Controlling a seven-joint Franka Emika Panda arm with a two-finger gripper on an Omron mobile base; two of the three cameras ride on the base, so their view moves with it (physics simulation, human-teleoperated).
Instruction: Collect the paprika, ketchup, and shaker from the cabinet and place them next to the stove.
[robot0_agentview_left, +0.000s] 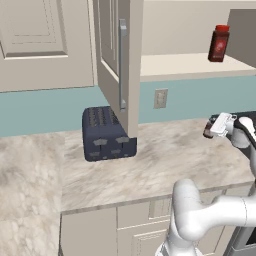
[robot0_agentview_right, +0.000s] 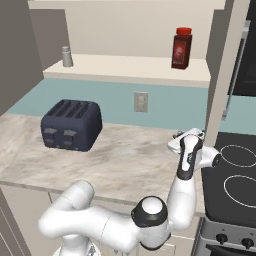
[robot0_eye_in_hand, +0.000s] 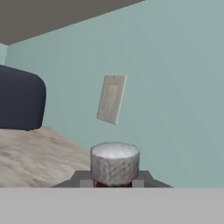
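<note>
1. While the cabinet door stands open, a small grey shaker is seen at the left end of the cream shelf, not yet collected.
2. A dark blue-grey toaster is set on the marbled desk below, apart from the task.
3. A red-capped bottle, judged to be the ketchup, is left on the right part of the shelf.
4. A small jar with a pale lid, likely the paprika, is clamped by the pincer low over the desk, near the black stove.
5. One item is judged nearly delivered but not yet released; two remain to be fetched.
</note>
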